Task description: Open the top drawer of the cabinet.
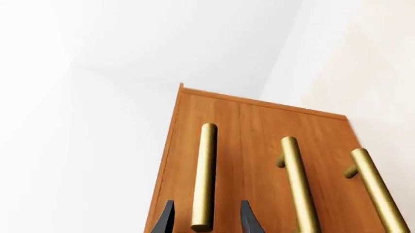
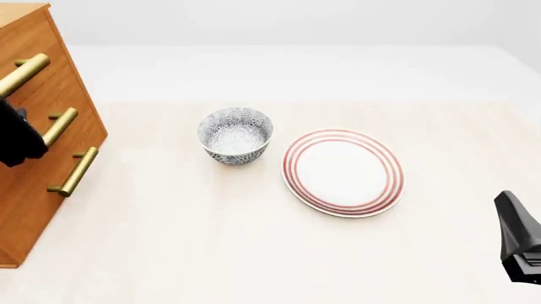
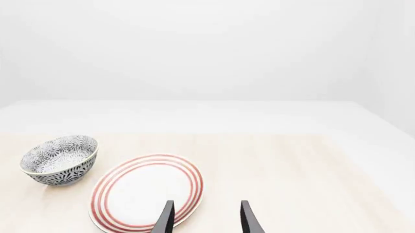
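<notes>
Left gripper fingers: two dark charcoal, blade-like fingertips (image 1: 167, 218) poke into the left wrist view, tapering to slim points, matte, no markings showing.
Left arm body: in the front view there's a black angular bulk (image 2: 17, 136) at the frame's left edge, jagged-edged and glossless; detail too dark to read.
Right gripper fingers: same story in the right wrist view, a pair of dark grey pointed fingertips (image 3: 248, 218), narrow at the tip, wider toward the base.
Right arm body: front view catches a black angular block (image 2: 517, 240) at the right edge, faceted, a small lighter grey patch low on it.
Cables, screws: none that can be made out.
</notes>
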Controlling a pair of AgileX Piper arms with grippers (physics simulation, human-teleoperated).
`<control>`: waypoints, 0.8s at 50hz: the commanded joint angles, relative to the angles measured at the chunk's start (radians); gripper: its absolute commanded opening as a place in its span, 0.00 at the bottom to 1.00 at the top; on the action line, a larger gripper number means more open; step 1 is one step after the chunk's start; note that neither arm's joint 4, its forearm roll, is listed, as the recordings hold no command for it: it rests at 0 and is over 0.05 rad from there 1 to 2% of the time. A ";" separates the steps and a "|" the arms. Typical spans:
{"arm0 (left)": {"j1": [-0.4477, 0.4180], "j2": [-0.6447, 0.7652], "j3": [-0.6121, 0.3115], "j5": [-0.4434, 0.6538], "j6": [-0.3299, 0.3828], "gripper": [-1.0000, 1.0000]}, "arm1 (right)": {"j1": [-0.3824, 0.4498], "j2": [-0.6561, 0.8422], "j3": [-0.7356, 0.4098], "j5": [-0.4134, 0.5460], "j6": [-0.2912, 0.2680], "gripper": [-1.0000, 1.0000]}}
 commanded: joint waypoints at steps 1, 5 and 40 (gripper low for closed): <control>0.018 0.005 -0.020 0.013 -0.019 1.00 | 0.000 0.000 0.000 0.000 0.000 1.00; 0.013 0.006 -0.006 -0.004 -0.006 0.00 | 0.000 0.000 0.000 0.000 0.000 1.00; -0.071 -0.084 0.034 0.012 0.080 0.00 | 0.000 0.000 0.000 0.000 0.000 1.00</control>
